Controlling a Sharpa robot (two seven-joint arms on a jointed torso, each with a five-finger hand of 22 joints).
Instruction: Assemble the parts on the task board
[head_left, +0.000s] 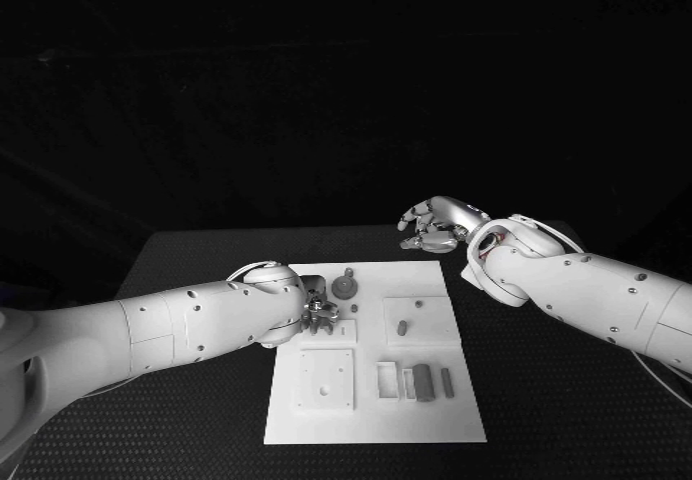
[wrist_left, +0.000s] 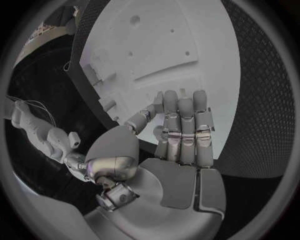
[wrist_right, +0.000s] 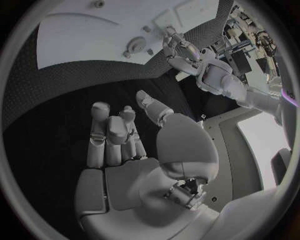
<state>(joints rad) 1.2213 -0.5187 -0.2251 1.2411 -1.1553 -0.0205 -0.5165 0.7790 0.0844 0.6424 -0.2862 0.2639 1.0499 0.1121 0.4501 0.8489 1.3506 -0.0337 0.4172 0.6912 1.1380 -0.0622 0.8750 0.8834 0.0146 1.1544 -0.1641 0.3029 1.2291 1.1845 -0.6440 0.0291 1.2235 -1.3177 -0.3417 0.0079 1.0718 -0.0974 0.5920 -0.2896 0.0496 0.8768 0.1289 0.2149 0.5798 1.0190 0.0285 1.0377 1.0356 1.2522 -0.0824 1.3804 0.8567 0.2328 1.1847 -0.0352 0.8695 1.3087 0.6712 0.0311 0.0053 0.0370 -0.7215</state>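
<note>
A: White task board (head_left: 433, 420) lies in the middle of the black worktop (head_left: 562, 420), its long sides running from the near edge toward the far edge. Grey parts on it: a round piece with a stem (head_left: 345, 286) near the far left corner, a small upright peg (head_left: 402, 326) on a raised square, and a row of narrow blocks (head_left: 421, 382) nearer the robot.

B: And the left hand (head_left: 320, 312)?

A: From the head camera it sits over the board's left edge, just beside the round piece. Whether its fingers touch the board I cannot tell from there. The left wrist camera gives more: the fingers (wrist_left: 186, 127) are straight and close together, held over the board's surface most likely with something in them.

B: The right hand (head_left: 437, 226)?

A: Off the board, above the worktop beyond the board's far right corner, well apart from every part. Its own wrist camera shows the fingers (wrist_right: 112, 135) loosely curled over bare worktop, holding nothing (that view also catches the left hand (wrist_right: 175, 45) at the board).

B: Any writing?

A: None I can read.
</note>
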